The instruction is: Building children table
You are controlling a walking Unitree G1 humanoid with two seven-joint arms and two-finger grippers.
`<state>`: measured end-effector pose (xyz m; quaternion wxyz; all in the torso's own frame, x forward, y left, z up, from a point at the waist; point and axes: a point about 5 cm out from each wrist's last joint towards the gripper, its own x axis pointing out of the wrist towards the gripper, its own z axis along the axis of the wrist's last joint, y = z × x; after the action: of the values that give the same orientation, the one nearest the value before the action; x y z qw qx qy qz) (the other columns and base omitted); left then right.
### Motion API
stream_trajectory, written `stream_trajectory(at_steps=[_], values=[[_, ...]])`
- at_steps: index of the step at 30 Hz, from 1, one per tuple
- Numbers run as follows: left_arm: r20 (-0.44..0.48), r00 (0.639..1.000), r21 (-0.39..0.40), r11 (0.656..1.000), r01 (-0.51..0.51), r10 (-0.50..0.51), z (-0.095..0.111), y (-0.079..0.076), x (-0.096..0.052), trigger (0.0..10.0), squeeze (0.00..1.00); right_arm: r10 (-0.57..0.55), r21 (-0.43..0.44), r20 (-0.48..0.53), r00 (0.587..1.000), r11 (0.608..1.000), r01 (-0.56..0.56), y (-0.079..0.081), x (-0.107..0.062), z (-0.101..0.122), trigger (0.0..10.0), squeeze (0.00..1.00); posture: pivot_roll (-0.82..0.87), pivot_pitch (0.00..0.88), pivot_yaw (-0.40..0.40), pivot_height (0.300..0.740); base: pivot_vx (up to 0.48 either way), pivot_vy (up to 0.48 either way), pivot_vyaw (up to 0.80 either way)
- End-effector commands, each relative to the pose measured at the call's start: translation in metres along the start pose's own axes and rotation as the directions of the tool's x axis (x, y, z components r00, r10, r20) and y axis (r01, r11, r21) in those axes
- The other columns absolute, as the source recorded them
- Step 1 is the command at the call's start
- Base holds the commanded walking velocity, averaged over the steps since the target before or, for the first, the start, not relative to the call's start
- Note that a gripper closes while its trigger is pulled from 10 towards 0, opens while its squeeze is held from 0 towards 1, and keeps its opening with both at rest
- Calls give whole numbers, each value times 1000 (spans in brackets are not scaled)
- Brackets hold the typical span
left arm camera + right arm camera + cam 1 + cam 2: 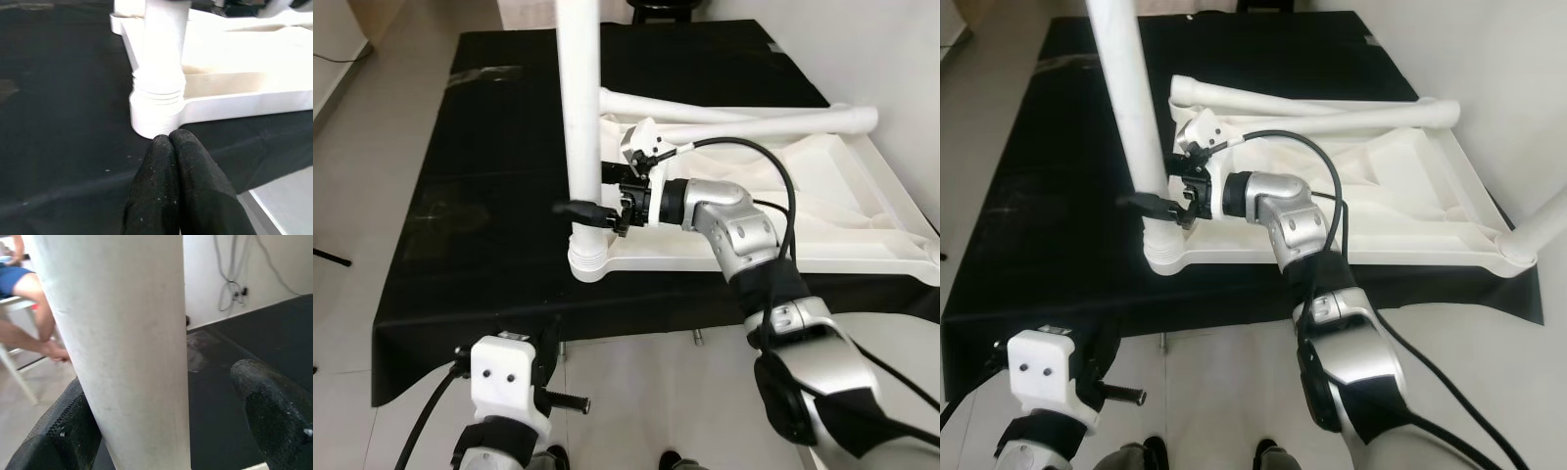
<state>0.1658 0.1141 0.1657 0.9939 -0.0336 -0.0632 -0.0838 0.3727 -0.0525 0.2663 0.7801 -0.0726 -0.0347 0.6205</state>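
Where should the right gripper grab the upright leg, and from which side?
Low on the shaft of the upright leg, just above its socket, coming in level from the tabletop side, as the right gripper does now. The leg is a plain round tube, so fingers straddling it hold well, and a low grip likely limits wobble.

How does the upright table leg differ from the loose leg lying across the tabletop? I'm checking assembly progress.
The upright leg stands vertical in a corner socket of the upturned white tabletop; the loose leg lies flat across it, in no socket. The right tool straddles the upright leg, fingers apart; nothing holds the loose leg. Both are plain white tubes.
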Motion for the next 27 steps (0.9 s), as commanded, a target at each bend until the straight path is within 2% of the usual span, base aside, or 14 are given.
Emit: stream_trajectory(at_steps=[1,3,4,5,6,7,8,14,21,22,23,24,26,27], values=[[-33,999,2,1000,18,-18,-5,-1,-3,0,0,22,-7,-7,1000,1000,-23,1,3,-1,10000,0,31,243,-39,740,0,0,0],[-35,999,6,1000,25,-25,-5,-2,-4,0,0,50,-5,-3,999,999,-50,1,3,0,10000,0,32,249,-37,740,0,0,0],[-37,999,11,999,31,-31,-4,-2,-5,0,0,78,-3,5,997,997,-78,1,4,1,784,0,30,254,-37,740,0,0,0],[-37,999,11,999,31,-31,-4,-2,-5,0,0,78,-3,5,997,997,-78,1,4,1,784,0,30,254,-37,740,0,0,0],[-39,999,14,999,37,-36,-4,-3,-6,8902,0,110,5,17,994,994,-110,2,4,1,0,0,26,259,-38,740,0,0,0],[-39,999,14,999,37,-36,-4,-3,-6,8902,0,110,5,17,994,994,-110,2,4,1,0,0,26,259,-38,740,0,0,0],[-39,999,20,999,37,-36,-4,-3,-7,10000,0,132,9,24,991,991,-132,2,3,1,0,0,17,259,-40,740,0,0,0],[-32,999,27,999,34,-33,-4,-3,-6,10000,0,149,18,40,988,989,-150,3,-2,-4,0,0,-6,261,-38,740,0,0,0],[-28,999,36,999,35,-34,-5,-1,-5,10000,0,-71,65,54,996,996,68,2,-16,-21,0,0,-20,262,-32,740,0,0,0],[-28,999,36,999,35,-34,-5,-1,-5,10000,0,-71,65,54,996,996,68,2,-16,-21,0,0,-20,262,-32,740,0,0,0],[-28,999,39,999,33,-32,-5,-1,-5,10000,0,-205,101,42,978,974,200,7,-18,-30,0,0,-22,263,-34,740,0,0,0],[-29,999,42,999,30,-29,-5,0,-5,10000,0,-476,95,-13,879,875,475,11,-22,-43,0,0,-21,265,-36,740,0,0,0],[-29,999,42,999,30,-29,-5,0,-5,10000,0,-476,95,-13,879,875,475,11,-22,-43,0,0,-21,265,-36,740,0,0,0],[-29,999,43,999,28,-27,-5,1,-5,10000,0,-656,78,-46,753,749,658,14,-30,-51,0,0,-21,265,-36,740,0,0,0]])
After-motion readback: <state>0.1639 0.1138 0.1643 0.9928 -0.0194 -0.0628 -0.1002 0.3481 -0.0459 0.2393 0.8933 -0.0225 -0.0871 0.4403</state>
